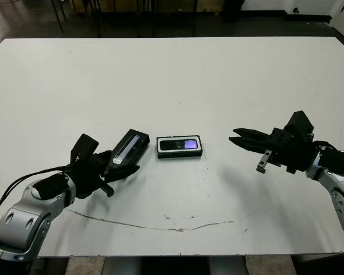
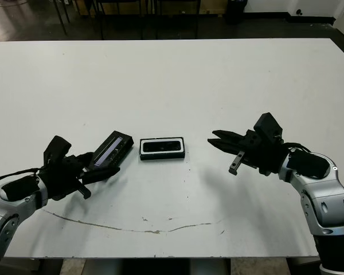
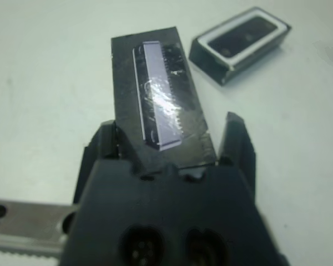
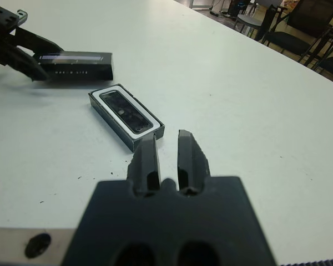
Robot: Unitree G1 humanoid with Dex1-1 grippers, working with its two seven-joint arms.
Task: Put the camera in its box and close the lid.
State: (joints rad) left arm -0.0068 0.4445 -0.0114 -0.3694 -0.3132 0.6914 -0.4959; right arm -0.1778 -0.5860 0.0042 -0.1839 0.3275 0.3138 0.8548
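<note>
Both arms have chunky silver-grey shells ending in matte black wrists. Left claw point(image 1: 125, 169) and right claw point(image 1: 238, 139) have tapered black fingers; a thin black cable loops off the left arm.

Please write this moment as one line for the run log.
camera: in box | lid: held by left gripper, not on box | right gripper: empty
</note>
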